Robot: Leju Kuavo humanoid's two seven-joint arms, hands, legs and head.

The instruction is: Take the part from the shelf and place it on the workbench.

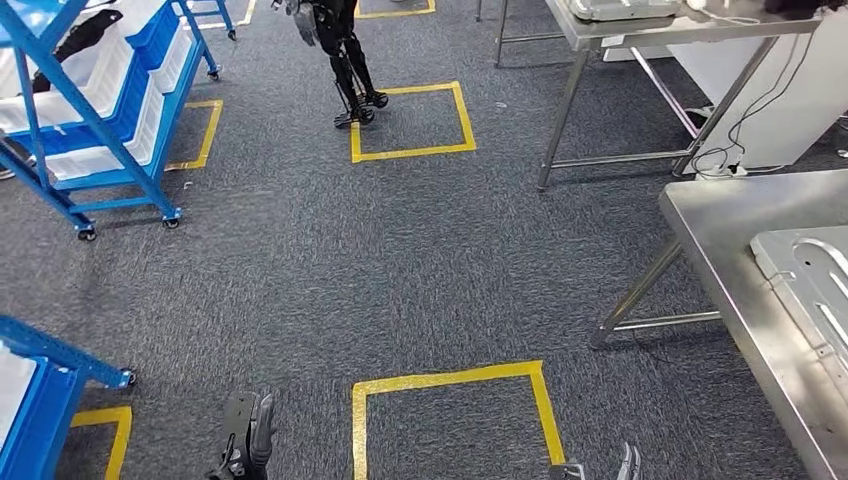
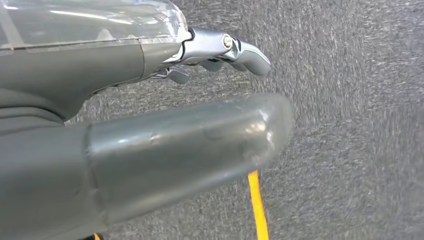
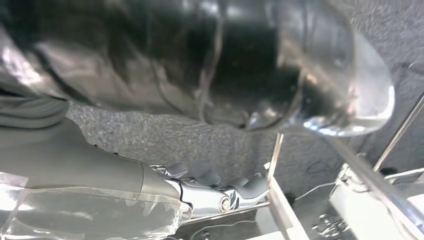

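Blue shelf (image 1: 110, 110): far left, nearer the left hand (image 1: 247, 435) (empty, fingers loosely apart). Right hand (image 1: 612, 468): empty, fingers extended, beside the tabletop (image 1: 730, 230).

Even, bright overhead light is filling the head view, and the worktop (image 1: 720, 230) is showing soft glare. The right wrist view is looking partly blurred; the right hand (image 3: 210, 195) is lying in bright light.
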